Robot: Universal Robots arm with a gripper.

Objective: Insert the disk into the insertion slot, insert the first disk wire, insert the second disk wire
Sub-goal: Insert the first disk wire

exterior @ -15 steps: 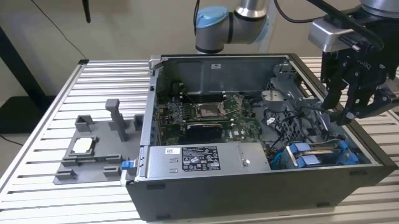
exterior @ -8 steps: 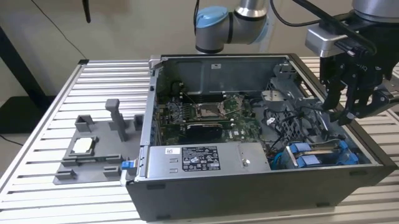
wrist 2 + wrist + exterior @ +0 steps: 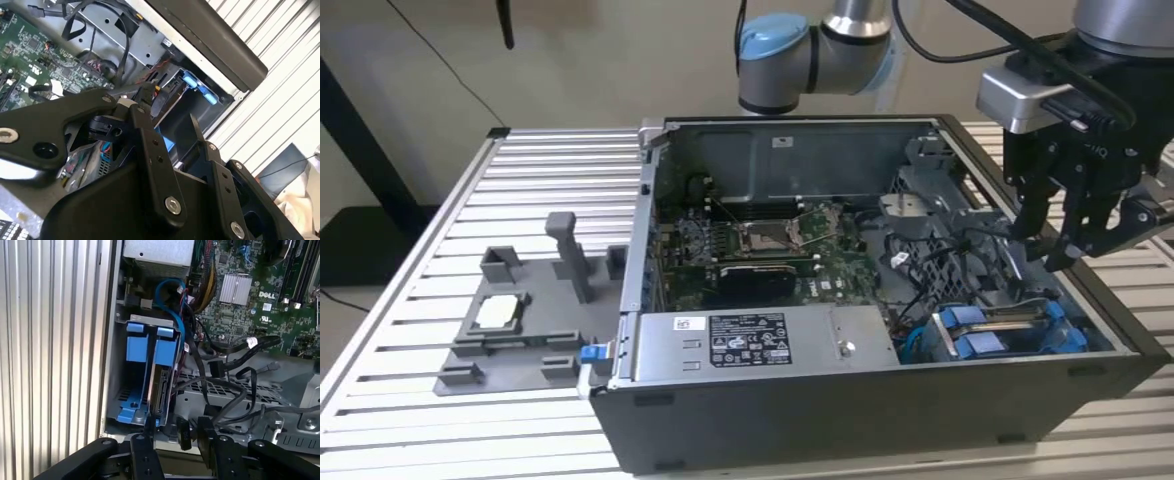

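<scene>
A: Largest first. What do we log?

B: A slatted metal table (image 3: 400, 330) carries an open computer case (image 3: 854, 420). Inside it we see the green circuit board (image 3: 774, 250) and a silver power box (image 3: 747, 340) along the near wall. A grey holder (image 3: 567, 255) sits on the slats at the exterior view's left, beside the case.

A: And the arm's tool?

B: The gripper (image 3: 1051, 245) hangs over the case's corner at the exterior view's right, above the drive bay (image 3: 117, 390). Its fingers (image 3: 149, 435) stand apart with a clear gap, clamped on nothing. In the first wrist view a black plug (image 3: 183, 434) shows in that gap; we cannot tell whether it touches either finger.

A: Where is the disk?

B: The disk (image 3: 159, 387) stands on edge in the bay, seated in its blue frame (image 3: 136, 347), just beside the power box. Black cables (image 3: 235, 345) lie loose near it, and a blue cable (image 3: 172, 295) loops above the frame.
</scene>
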